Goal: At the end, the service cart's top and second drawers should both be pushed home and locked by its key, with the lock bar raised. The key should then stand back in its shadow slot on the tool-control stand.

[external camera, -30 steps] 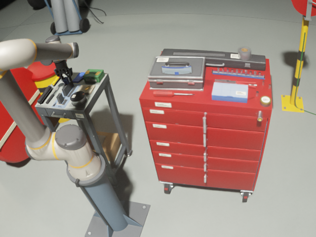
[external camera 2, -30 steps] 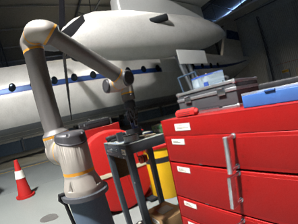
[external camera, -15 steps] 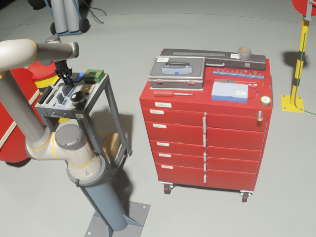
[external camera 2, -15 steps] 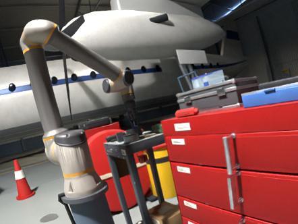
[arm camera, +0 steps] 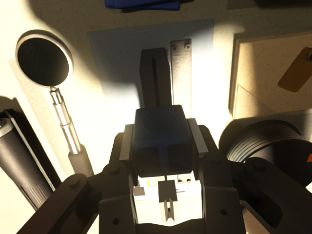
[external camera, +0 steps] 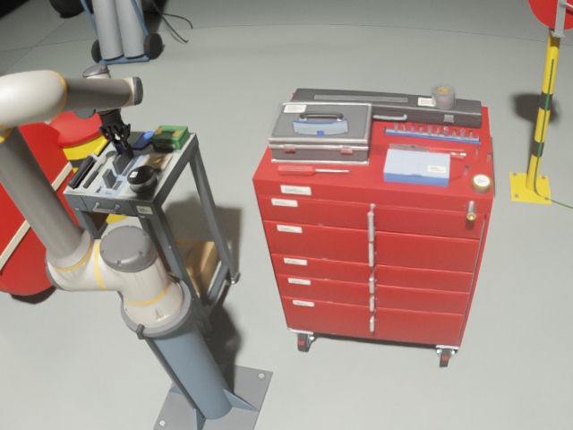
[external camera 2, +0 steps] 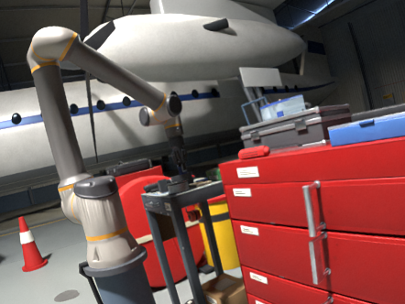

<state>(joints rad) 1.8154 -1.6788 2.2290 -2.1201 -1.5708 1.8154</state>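
The key [arm camera: 161, 137] has a dark blue block head. It stands over its slotted holder [arm camera: 154, 75] on the tool-control stand [external camera: 132, 159], clamped in my gripper [arm camera: 161, 141], which has closed on the head. The red service cart [external camera: 375, 231] stands to the right of the stand. Its drawers look pushed in. Silver handles run down the middle of the drawer fronts. The lock cylinder [external camera: 471, 213] sits at the cart's upper right front.
A grey toolbox [external camera: 320, 132], a long black case [external camera: 389, 104], a blue box [external camera: 417, 167] and a red screwdriver [external camera: 310, 170] lie on the cart's top. On the stand an inspection mirror [arm camera: 45, 59], a torch [arm camera: 19, 156] and a black reel [arm camera: 267, 148] flank the key.
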